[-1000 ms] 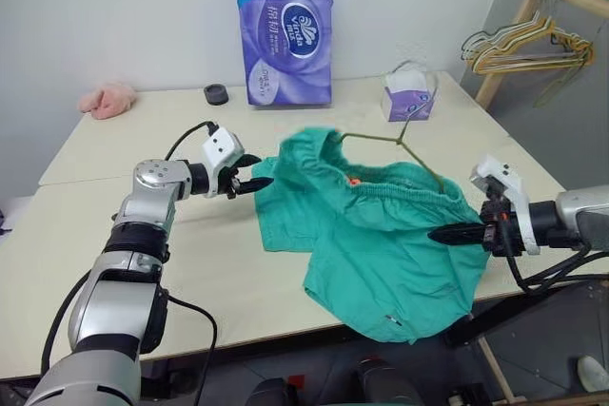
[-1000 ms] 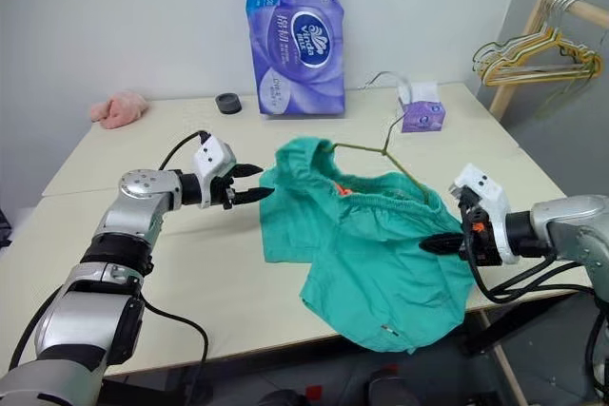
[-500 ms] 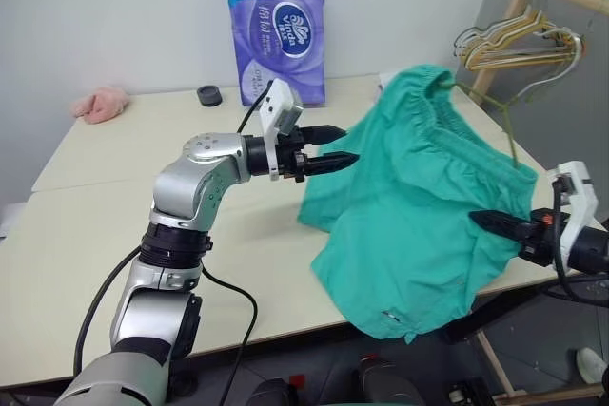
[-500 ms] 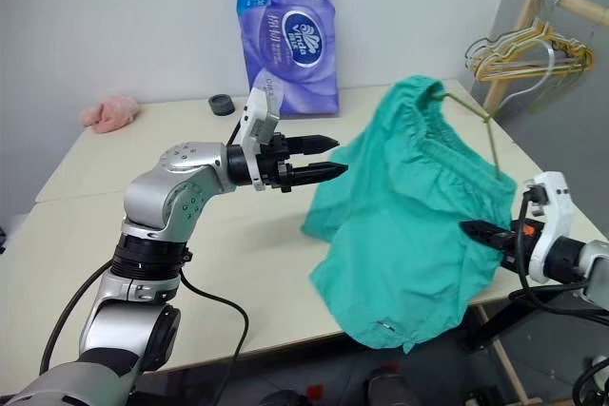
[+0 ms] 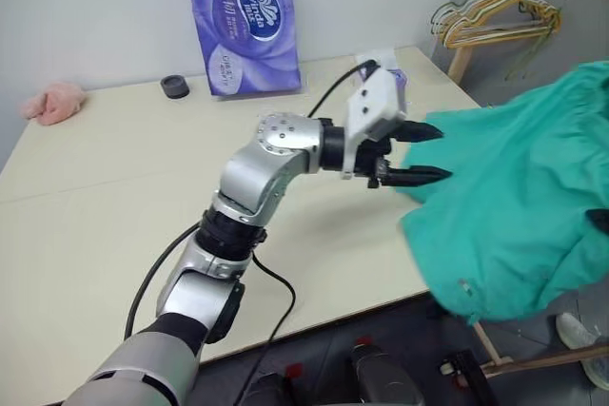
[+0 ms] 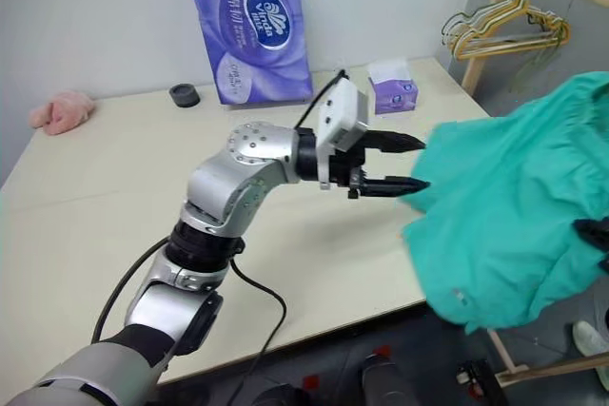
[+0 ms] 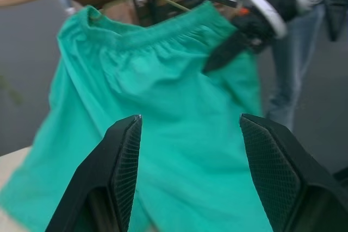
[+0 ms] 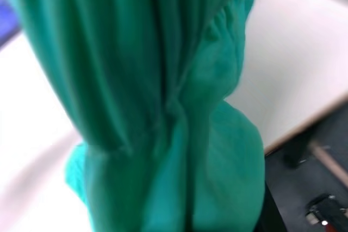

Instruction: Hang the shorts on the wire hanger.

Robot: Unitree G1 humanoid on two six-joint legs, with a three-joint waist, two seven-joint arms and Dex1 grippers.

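Left wrist view: shorts (image 7: 163,107) held in the air past the table edge, waistband on the hanger (image 7: 163,1), right gripper (image 7: 239,39) clamped shut there. My left gripper (image 5: 407,152) is open, empty, beside the cloth. Next I'd seat the waistband.

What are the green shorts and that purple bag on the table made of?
The shorts look like soft matte woven cloth: they fold, drape and gather at the waistband. The purple bag looks like thin glossy plastic film, crinkled and shiny, though that is only going by its look.
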